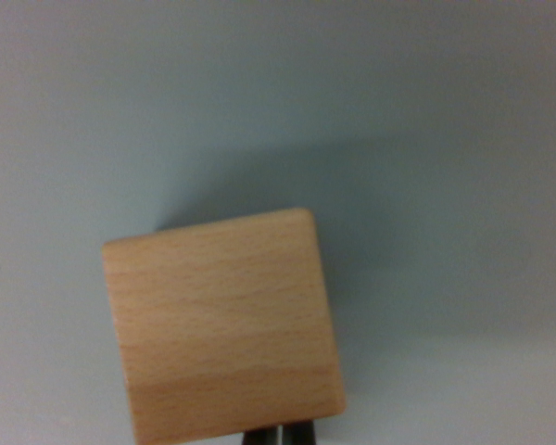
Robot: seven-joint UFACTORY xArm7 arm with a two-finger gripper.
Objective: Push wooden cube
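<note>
The wooden cube (224,326) sits just ahead of my claw (280,435), apparently touching its dark tips, so I judge the push is at contact, how far along I cannot tell. My claw looks nearly closed, gripping nothing. The cube is smooth pale beech with rounded corners, on a matte grey counter (445,139)

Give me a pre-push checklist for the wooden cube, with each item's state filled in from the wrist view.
1. Wooden cube in view: ok, it fills the lower centre.
2. Gripper behind the cube: ok, dark fingertips show at the bottom edge, just below it.
3. Fingertips touching the cube: cannot tell, the cube hides the contact.
4. Jaws closed for a flat push: ok, the fingertips sit close together.
5. Surface ahead of the cube free: ok, nothing visible there.
6. Cube square to the push: not ok, it sits slightly rotated.
</note>
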